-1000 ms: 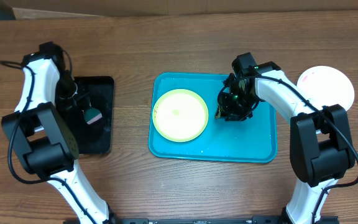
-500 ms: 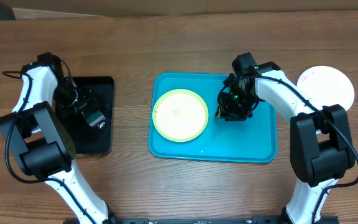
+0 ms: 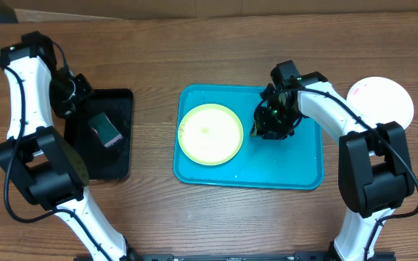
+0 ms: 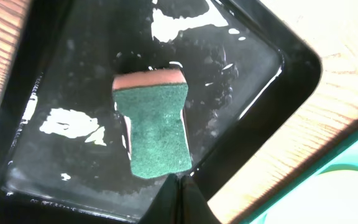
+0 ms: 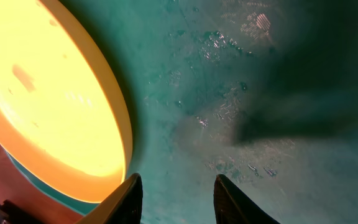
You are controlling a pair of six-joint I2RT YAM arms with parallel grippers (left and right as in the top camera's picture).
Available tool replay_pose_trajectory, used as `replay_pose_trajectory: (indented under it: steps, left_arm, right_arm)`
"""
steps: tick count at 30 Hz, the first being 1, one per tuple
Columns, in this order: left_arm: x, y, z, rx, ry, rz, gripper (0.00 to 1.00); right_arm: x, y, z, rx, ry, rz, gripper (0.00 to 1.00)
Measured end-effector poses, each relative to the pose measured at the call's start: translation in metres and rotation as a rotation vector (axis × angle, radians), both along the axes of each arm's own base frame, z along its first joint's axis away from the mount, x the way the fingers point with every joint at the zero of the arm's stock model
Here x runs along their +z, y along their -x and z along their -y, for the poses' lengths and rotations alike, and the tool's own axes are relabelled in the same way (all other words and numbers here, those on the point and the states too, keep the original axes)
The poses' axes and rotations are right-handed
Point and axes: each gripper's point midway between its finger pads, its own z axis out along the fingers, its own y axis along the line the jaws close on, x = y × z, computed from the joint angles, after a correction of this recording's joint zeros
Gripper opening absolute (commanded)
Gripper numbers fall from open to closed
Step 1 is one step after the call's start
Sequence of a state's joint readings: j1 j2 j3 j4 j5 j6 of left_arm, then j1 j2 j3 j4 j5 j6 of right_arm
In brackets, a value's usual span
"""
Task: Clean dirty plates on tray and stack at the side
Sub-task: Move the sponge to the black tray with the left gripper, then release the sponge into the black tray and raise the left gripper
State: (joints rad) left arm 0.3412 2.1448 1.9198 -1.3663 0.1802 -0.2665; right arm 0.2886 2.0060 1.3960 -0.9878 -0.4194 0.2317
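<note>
Left claw (image 4: 178, 194) we see closed near the sponge (image 4: 155, 127); right claw (image 5: 176, 190) gapes empty over the turquoise tray (image 5: 241, 87) beside the yellow-green plate (image 5: 48, 93).

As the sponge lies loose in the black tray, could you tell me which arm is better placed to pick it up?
Left, probably: the left claw, shut, hangs near the sponge at the black tray. The right claw is far off, over the turquoise tray.

You have a yellow-green plate (image 3: 210, 134) lying flat on the turquoise tray (image 3: 267, 165), left half; a white plate (image 3: 390, 101) sits on the counter (image 3: 194, 43), well right.
</note>
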Motion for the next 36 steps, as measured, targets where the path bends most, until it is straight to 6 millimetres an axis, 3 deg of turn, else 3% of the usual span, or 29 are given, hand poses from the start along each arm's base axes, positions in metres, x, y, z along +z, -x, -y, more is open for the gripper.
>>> replay_pose_trajectory:
  steps: [8, 12, 17, 21, 27, 36]
  left_arm:
    - [-0.073, 0.033, 0.009, 0.030, -0.042, -0.128, 0.04]
    - [-0.086, 0.038, 0.006, 0.060, -0.073, -0.121, 0.04]
    - [-0.083, 0.048, 0.006, 0.067, -0.084, -0.154, 0.04]
    - [-0.065, 0.061, 0.004, 0.064, -0.090, -0.233, 0.04]
    - [-0.030, 0.033, -0.008, 0.070, -0.133, -0.156, 0.04]
    - [-0.039, 0.039, -0.007, 0.077, -0.134, -0.175, 0.04]
  right_arm:
    - [0.000, 0.002, 0.000, 0.000, 0.002, -0.006, 0.39]
    - [0.000, 0.002, 0.000, 0.000, 0.002, -0.007, 0.39]
    - [0.000, 0.002, 0.000, 0.001, 0.002, -0.007, 0.39]
    - [0.000, 0.002, 0.001, 0.000, 0.002, -0.008, 0.39]
    - [0.000, 0.002, 0.001, 0.000, 0.003, -0.010, 0.39]
    - [0.000, 0.002, 0.001, 0.000, 0.003, -0.010, 0.39]
